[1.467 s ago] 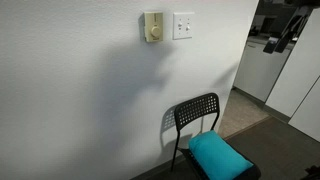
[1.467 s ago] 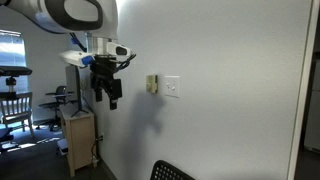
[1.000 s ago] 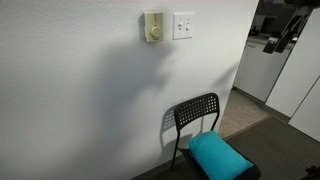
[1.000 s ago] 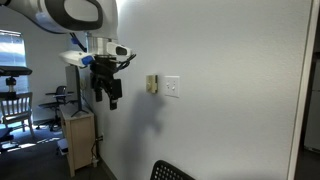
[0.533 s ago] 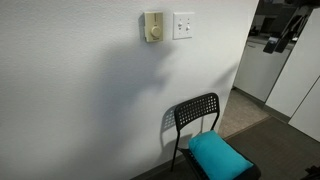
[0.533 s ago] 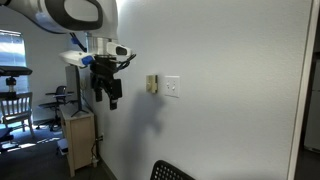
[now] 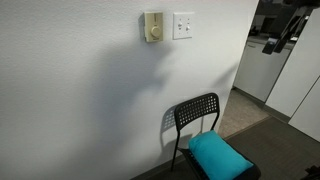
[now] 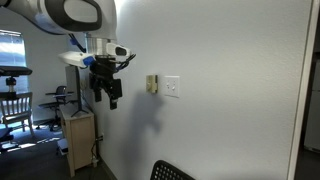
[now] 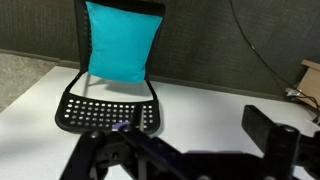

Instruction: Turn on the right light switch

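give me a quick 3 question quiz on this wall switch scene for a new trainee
1. True or false: the claw is touching the white switch plate.
2. What lies on the black chair? A) a teal cushion B) a red bag C) nothing
3. Fill in: the cream plate beside the white one carries a round ____.
Key: 1 false, the claw hangs apart from it; 2 A; 3 knob.

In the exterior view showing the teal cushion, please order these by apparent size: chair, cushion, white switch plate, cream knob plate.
1. black chair
2. teal cushion
3. white switch plate and cream knob plate: these look about alike.
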